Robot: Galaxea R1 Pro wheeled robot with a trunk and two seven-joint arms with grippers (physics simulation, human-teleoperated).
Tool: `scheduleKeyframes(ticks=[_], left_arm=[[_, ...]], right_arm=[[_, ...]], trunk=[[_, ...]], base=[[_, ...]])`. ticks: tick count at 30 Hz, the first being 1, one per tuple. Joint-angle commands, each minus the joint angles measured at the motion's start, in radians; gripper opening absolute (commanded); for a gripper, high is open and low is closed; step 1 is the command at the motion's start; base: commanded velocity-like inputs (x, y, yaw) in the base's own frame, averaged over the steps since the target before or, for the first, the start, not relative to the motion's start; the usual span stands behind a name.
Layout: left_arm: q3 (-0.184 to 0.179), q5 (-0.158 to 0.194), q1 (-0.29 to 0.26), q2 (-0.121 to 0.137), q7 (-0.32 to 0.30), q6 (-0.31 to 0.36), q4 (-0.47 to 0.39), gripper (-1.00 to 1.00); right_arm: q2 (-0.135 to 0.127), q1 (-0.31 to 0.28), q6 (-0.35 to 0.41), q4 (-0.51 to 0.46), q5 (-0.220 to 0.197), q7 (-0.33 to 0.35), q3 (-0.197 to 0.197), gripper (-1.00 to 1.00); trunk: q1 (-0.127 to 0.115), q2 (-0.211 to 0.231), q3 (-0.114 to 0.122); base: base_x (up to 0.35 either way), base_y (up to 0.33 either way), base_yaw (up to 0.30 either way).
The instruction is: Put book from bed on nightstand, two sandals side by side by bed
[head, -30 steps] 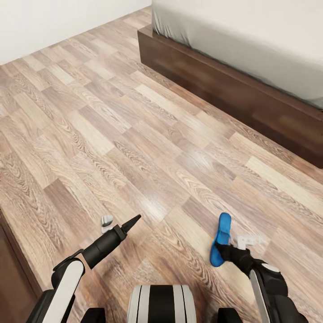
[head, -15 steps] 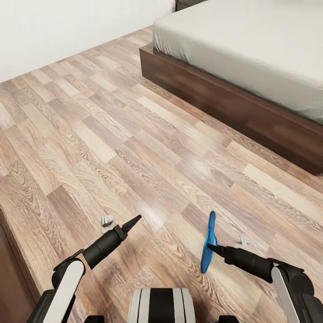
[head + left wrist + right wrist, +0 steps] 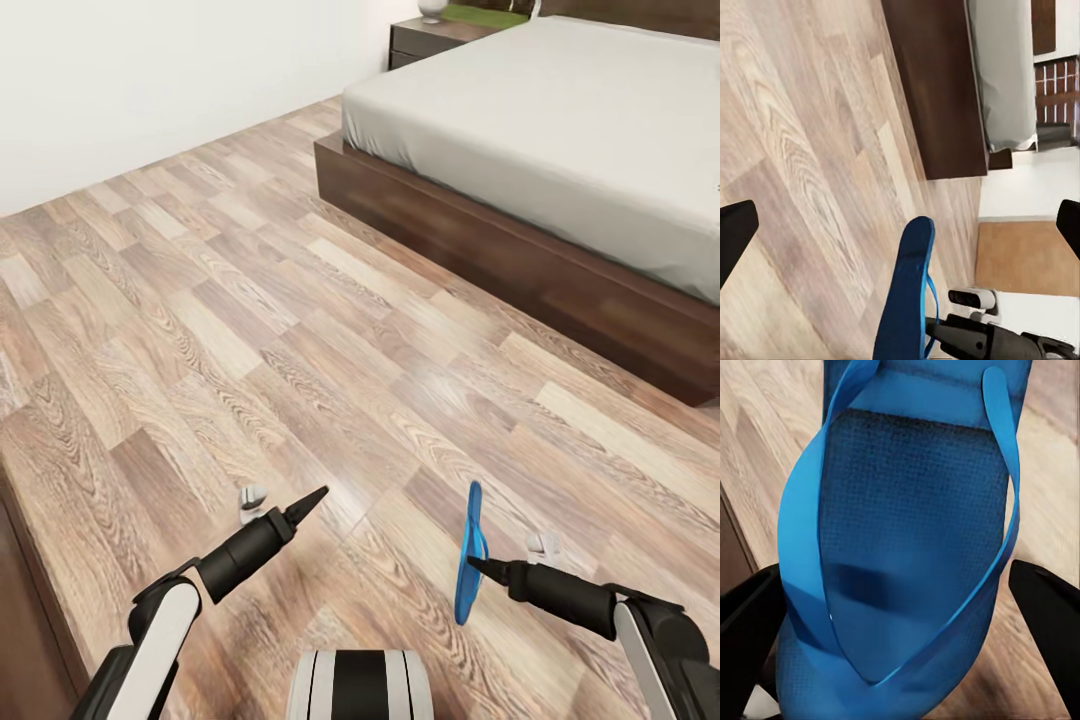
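1. Head view: the right claw (image 3: 470, 565) grips one blue sandal (image 3: 468, 552) and holds it on edge, above the floor (image 3: 200, 330). The left claw (image 3: 318, 494) carries nothing, and from here I cannot tell if it is open. The bed (image 3: 560, 130) is well apart, ahead and to the right. A nightstand (image 3: 420, 38) stands by its far corner.
2. Left wrist view: the left claw's fingers (image 3: 735, 236) stand wide apart, so it is open and empty. The sandal (image 3: 904, 300) is seen on edge in the right claw.
3. Right wrist view: the sandal (image 3: 907, 555) sits between the dark fingers (image 3: 1046, 619), straps toward the camera.
4. To do this step well, I think the robot should go near the bed frame, turn the sandal flat, lower it until the sole touches the floor, and only then open.
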Motion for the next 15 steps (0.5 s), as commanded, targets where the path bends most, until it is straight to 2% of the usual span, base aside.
scheduleKeyframes(ticks=[1, 4, 6, 8, 11, 13, 15], left_arm=[[-0.003, 0.008, 0.000, 0.000, 0.001, 0.008, 0.000, 1.00], [-0.010, 0.008, 0.000, 0.000, 0.001, 0.008, 0.000, 1.00], [-0.014, 0.008, 0.000, 0.000, 0.004, 0.007, 0.025, 1.00], [-0.017, 0.008, 0.000, 0.000, 0.005, 0.006, 0.044, 1.00], [-0.024, 0.000, 0.000, 0.001, 0.006, 0.006, 0.075, 1.00], [-0.032, -0.026, 0.000, 0.003, 0.005, 0.006, 0.100, 1.00], [-0.036, -0.075, 0.000, 0.005, 0.004, 0.006, 0.127, 1.00]], right_arm=[[-0.001, 0.000, 0.006, 0.009, -0.004, 0.003, -0.002, -1.00], [-0.003, 0.001, 0.009, 0.023, -0.004, 0.004, -0.010, -1.00], [-0.002, 0.001, 0.005, 0.028, -0.002, 0.002, -0.037, -1.00], [-0.002, 0.001, 0.000, 0.034, 0.002, 0.001, -0.037, -1.00], [-0.003, 0.002, -0.029, 0.098, 0.015, 0.002, -0.038, -1.00], [-0.003, 0.003, -0.045, 0.140, 0.017, 0.001, -0.038, -1.00], [-0.003, 0.003, -0.065, 0.199, 0.018, 0.000, -0.039, -1.00]], trunk=[[-0.001, 0.000, 0.003], [-0.002, 0.001, 0.015], [-0.003, 0.001, 0.023], [-0.004, 0.002, 0.031], [-0.005, 0.002, 0.042], [-0.006, 0.003, 0.050], [-0.007, 0.003, 0.058]], base=[[0.000, 0.000, 0.000], [0.000, 0.000, 0.000], [0.000, 0.000, 0.000], [0.000, 0.000, 0.000], [0.000, 0.000, 0.000], [0.000, 0.000, 0.000], [0.000, 0.000, 0.000]])
